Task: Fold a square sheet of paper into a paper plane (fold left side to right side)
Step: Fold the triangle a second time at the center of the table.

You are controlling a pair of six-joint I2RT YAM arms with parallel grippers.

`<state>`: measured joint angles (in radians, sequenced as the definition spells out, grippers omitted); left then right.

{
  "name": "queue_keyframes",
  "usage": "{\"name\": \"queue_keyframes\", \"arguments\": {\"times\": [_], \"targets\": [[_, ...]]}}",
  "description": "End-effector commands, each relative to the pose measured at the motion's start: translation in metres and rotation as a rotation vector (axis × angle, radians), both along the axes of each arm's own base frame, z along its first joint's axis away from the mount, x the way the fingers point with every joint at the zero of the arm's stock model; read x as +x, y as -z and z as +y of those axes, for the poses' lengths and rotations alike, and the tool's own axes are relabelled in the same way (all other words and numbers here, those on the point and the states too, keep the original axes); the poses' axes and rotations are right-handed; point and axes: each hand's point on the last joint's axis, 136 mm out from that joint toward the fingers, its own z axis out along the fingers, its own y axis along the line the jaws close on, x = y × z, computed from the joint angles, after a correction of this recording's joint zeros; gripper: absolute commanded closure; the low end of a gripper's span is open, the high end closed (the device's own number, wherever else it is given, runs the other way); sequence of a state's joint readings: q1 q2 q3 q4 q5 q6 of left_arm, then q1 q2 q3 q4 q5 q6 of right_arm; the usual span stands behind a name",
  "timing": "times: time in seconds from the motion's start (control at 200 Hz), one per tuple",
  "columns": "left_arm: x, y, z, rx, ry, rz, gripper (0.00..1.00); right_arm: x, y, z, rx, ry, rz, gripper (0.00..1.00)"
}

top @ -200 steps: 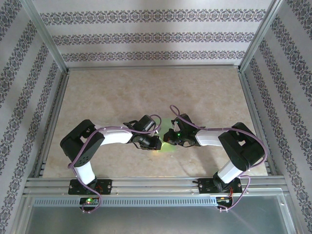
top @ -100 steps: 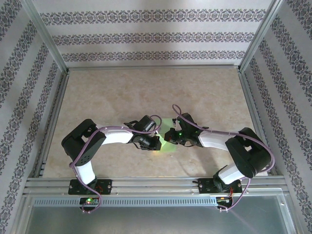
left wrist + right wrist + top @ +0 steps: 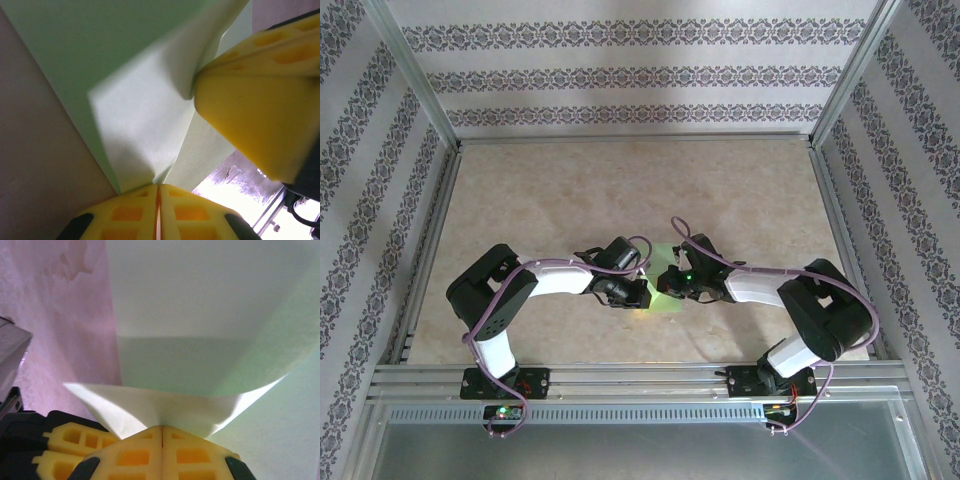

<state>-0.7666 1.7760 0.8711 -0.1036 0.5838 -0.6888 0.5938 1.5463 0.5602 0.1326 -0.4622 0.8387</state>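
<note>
Top external view: the light-green square sheet of paper point(image 3: 670, 304) lies on the table, a little toward 6 o'clock from its middle, and it is partly hidden under the two grippers. The left gripper point(image 3: 641, 295) meets it from 9 o'clock and the right gripper point(image 3: 666, 284) from 3 o'clock, so the two are very near each other over the sheet.

From the left wrist camera, the sheet point(image 3: 142, 115) is lifted into a bent flap. Its lower tip goes into the seam of the left gripper point(image 3: 159, 190), whose yellow pads are pressed together on it. At 2 o'clock the right gripper point(image 3: 250, 100) pinches another edge of the same flap.

From the right wrist camera, the paper point(image 3: 200, 300) rises away toward 12 o'clock, and a raised fold of it runs into the right gripper point(image 3: 161, 430), whose pads are closed on the fold.

The beige marble-look table point(image 3: 570, 190) has metal rails around it and patterned walls point(image 3: 620, 75) at 9, 12 and 3 o'clock.
</note>
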Motion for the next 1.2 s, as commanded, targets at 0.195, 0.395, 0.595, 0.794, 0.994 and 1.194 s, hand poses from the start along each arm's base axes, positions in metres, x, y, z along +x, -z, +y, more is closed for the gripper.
{"name": "queue_keyframes", "arguments": {"times": [0.195,0.395,0.595,0.794,0.994,1.194], "targets": [[0.008,-0.035,-0.015,-0.087,0.024,-0.059,0.79,-0.002,0.002,0.004,0.002,-0.019,-0.005,1.00],[0.017,-0.047,-0.018,-0.130,-0.001,-0.075,0.79,-0.004,-0.001,0.000,-0.002,-0.012,-0.023,1.00],[0.022,-0.033,-0.011,-0.081,-0.016,-0.070,0.79,-0.005,-0.001,0.001,0.001,-0.019,-0.019,1.00],[0.021,-0.021,-0.010,-0.058,-0.013,-0.053,0.79,-0.005,0.003,0.000,-0.010,-0.018,-0.010,1.00],[0.021,-0.029,-0.014,-0.088,-0.007,-0.057,0.79,-0.008,0.013,-0.004,-0.038,-0.012,0.017,1.00],[0.023,-0.046,-0.017,-0.123,-0.010,-0.075,0.79,-0.010,0.017,-0.007,-0.060,-0.012,0.024,1.00]]}}
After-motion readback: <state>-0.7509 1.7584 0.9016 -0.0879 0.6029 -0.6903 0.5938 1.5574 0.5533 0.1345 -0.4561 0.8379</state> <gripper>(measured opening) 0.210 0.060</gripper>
